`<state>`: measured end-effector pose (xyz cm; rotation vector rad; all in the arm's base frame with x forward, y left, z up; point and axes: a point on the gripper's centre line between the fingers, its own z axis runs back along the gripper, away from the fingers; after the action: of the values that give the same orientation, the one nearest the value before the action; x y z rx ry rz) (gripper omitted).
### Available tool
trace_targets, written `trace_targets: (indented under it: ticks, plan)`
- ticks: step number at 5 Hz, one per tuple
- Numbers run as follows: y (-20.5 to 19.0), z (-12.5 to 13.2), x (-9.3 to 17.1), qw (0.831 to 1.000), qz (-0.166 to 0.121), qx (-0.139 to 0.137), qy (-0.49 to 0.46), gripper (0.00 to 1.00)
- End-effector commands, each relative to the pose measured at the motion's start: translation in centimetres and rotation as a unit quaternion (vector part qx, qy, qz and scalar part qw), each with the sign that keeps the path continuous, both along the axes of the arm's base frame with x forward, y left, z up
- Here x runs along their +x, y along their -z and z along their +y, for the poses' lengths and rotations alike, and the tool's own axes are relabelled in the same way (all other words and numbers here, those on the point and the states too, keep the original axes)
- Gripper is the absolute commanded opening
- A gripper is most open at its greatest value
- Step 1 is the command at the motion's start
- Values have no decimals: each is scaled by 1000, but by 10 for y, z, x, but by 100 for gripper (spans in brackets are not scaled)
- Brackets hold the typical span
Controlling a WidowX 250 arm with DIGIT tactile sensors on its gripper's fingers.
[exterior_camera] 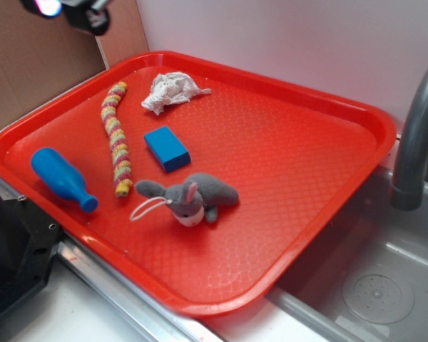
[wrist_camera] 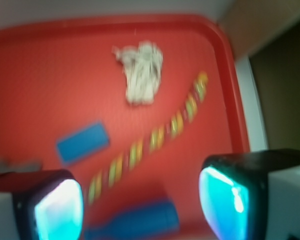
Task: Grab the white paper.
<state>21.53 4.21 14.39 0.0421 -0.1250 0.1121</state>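
Glowing-padded claw (wrist_camera: 140,205) gapes wide, holding nothing.

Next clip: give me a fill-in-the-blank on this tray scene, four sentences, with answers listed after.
1. Every object lies on a plastic tray coloured ____.
2. The crumpled white paper wad lies nearest the tray's ____ rim.
3. The blue rectangular block lies between the white paper wad and the grey plush ____.
4. The gripper holds nothing; its jaws are ____.

Answers: red; far; animal; open
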Motion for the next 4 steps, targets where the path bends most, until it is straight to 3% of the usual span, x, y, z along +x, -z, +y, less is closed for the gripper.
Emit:
trace_targets:
  ticks: [1,4]
  plan:
    - [52,22,71,999,-46,4,28,100]
    - [122,18,83,1000,4,10,-15,100]
